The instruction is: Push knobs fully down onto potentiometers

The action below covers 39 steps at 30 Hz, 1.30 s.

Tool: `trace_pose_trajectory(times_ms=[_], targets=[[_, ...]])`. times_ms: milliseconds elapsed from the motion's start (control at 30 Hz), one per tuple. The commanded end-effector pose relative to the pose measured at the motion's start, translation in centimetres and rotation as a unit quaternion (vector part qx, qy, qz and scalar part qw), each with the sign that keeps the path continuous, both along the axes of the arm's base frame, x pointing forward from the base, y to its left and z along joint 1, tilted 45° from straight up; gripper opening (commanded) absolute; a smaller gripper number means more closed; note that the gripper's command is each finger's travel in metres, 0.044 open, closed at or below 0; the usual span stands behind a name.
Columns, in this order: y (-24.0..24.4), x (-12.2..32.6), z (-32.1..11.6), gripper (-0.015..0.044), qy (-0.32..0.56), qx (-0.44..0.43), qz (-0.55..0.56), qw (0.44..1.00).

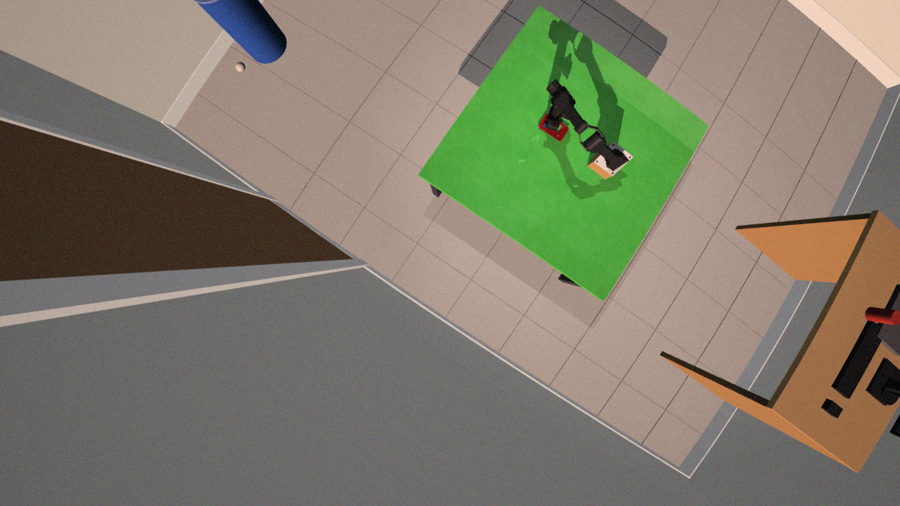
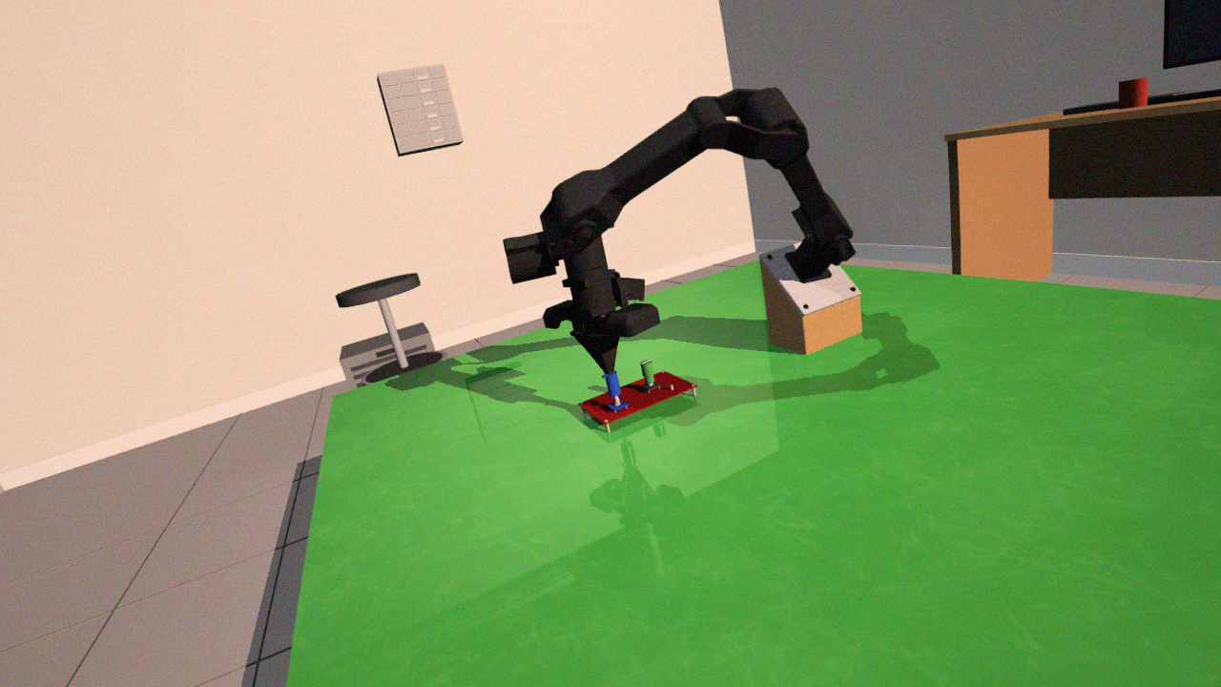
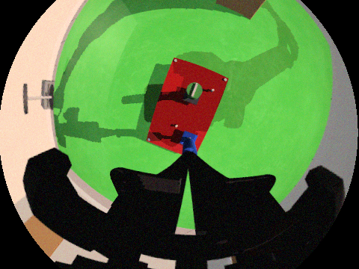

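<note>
The red circuit board (image 1: 558, 133) (image 2: 671, 388) (image 3: 176, 116) stands on short legs on the green table. A blue knob (image 2: 611, 384) (image 3: 189, 146) stands upright on its shaft over a blue potentiometer (image 2: 617, 405) (image 3: 190, 136), with pale shaft showing between them. A green knob (image 2: 647, 373) (image 3: 194, 90) stands upright over a dark potentiometer (image 2: 651, 387) (image 3: 191, 100), near the board's middle. My gripper (image 2: 610, 372) (image 3: 188, 155) is shut with nothing between its fingers. Its tips are at the top of the blue knob, seemingly touching it, and partly hide it in the wrist view.
Two small pale pins stand up from the board, one (image 2: 672, 386) (image 3: 212, 90) beside the green knob and one (image 3: 176, 125) near the blue potentiometer. The arm's wooden base block (image 1: 600, 169) (image 2: 832, 322) stands on the table beyond the board. A stool (image 2: 379, 290) stands past the table edge.
</note>
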State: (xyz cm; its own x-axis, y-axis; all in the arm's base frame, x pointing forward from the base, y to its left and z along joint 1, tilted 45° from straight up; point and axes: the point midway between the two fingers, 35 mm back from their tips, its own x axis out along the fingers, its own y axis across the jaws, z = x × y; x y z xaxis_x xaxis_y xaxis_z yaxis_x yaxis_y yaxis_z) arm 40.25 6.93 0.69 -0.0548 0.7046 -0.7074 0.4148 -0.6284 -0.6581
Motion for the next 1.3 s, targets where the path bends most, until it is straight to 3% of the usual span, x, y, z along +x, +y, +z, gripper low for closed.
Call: trace_pose_trajectory(times_ms=[0, 1267], targets=[[0.14, -0.08, -0.03, 0.0000, 0.003, 0.002, -0.001, 1.000], [0.65, -0.12, -0.53, 0.0000, 0.003, 0.002, -0.001, 1.000]])
